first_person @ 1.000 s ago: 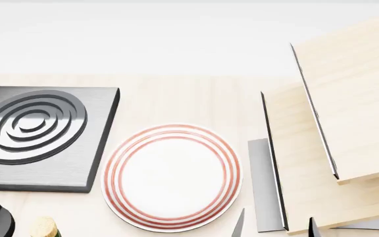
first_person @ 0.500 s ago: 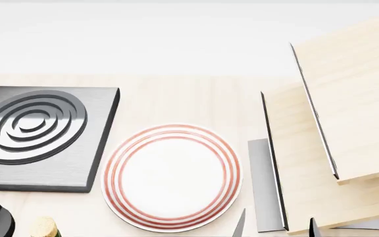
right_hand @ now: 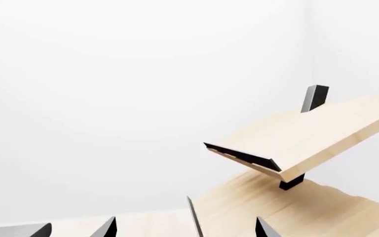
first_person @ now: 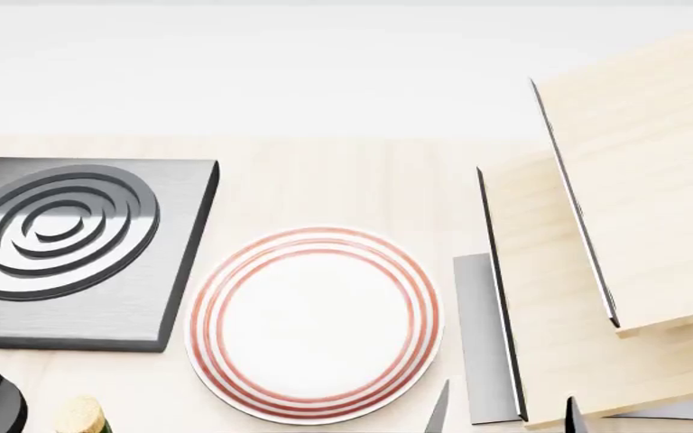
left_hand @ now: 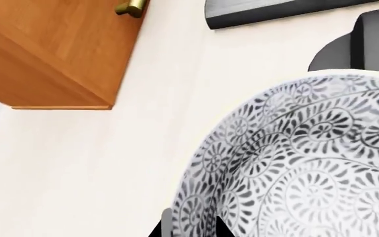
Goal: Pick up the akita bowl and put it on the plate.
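Filling the left wrist view, the akita bowl [left_hand: 308, 163] sits close for grasping. Beside the stove burner [first_person: 69, 244], the plate [first_person: 314, 325] lies bare to receive it. Neither gripper's jaws can be judged.

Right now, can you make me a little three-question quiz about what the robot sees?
1. True or false: the plate has nothing on it.
2. The akita bowl shows in which view? A) head B) left wrist C) right wrist
3. Fill in: in the head view, the square dark thing left of the plate is the stove ____.

Key: 1 true; 2 B; 3 burner.
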You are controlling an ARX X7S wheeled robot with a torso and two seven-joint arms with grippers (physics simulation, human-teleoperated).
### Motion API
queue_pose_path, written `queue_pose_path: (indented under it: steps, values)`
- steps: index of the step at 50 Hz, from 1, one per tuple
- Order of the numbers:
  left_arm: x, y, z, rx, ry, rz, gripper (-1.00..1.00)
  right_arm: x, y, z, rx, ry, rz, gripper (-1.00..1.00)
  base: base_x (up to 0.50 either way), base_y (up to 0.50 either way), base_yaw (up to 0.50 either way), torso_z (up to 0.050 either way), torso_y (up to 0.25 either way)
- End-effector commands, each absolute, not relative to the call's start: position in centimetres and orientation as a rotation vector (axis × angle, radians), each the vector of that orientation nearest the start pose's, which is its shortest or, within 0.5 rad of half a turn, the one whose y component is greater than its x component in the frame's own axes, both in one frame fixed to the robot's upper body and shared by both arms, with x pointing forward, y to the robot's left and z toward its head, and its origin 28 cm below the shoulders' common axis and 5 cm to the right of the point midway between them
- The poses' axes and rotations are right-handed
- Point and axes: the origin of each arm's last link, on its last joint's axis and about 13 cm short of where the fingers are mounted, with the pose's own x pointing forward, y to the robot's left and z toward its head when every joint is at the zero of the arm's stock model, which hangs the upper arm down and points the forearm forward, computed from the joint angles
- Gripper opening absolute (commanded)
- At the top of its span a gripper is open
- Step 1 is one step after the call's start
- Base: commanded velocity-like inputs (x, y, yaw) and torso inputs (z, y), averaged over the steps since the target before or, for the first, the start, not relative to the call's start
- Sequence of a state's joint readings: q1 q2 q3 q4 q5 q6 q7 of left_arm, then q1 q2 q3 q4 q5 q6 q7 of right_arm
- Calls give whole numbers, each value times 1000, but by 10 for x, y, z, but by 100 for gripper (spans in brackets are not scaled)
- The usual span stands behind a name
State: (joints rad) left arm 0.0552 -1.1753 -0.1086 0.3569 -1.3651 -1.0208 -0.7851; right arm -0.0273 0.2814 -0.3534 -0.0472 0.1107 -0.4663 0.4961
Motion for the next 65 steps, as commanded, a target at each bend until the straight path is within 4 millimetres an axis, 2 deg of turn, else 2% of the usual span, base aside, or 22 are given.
queue_pose_path:
  steps: [1,22,31,39,49,65]
  values:
    - [154,376,158,342,746,412,-100,195,-90,39,35,-413,-104,100,0,0,0,0,0]
    - [148,374,181,292,644,409,-100,195,-90,39,34,-413,-106,100,0,0,0,0,0]
    - [147,372,202,249,544,414,-100,196,-89,39,34,-410,-103,100,0,0,0,0,0]
    - [154,370,210,204,498,418,-100,196,-89,39,33,-408,-106,100,0,0,0,0,0]
    - [161,367,236,127,359,447,-100,197,-89,38,35,-406,-105,100,0,0,0,0,0]
    - [183,359,260,53,234,429,-100,198,-89,37,34,-401,-106,100,0,0,0,0,0]
